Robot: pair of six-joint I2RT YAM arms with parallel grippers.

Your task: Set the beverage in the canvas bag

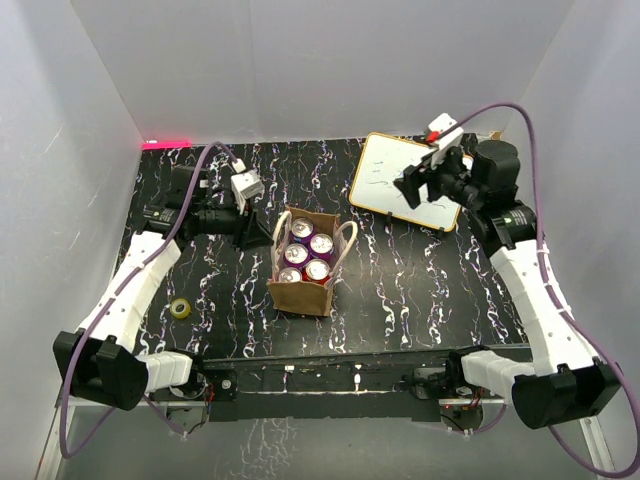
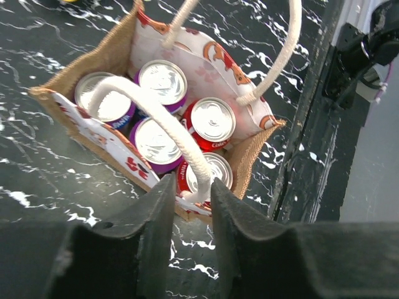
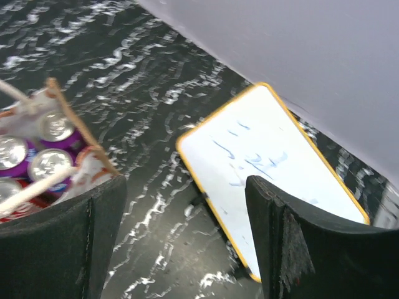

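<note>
Tan canvas bag (image 1: 300,296) sits mid-table w/ soda cans (image 1: 308,256) inside. Left gripper (image 1: 263,233) is at its 9 o'clock, right gripper (image 1: 413,188) over whiteboard (image 1: 385,172) at 2. Left wrist: fingers nearly together at rope handle (image 2: 156,109); can't tell if gripping. Right wrist: jaws wide apart.

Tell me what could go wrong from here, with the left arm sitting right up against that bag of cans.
The left end effector hangs right at the near rope handle of the canvas bag. Withdrawing carelessly might snag the loop and tip or drag the bag, spilling the cans. The right end effector, open over the whiteboard, could knock it if it drops.
</note>
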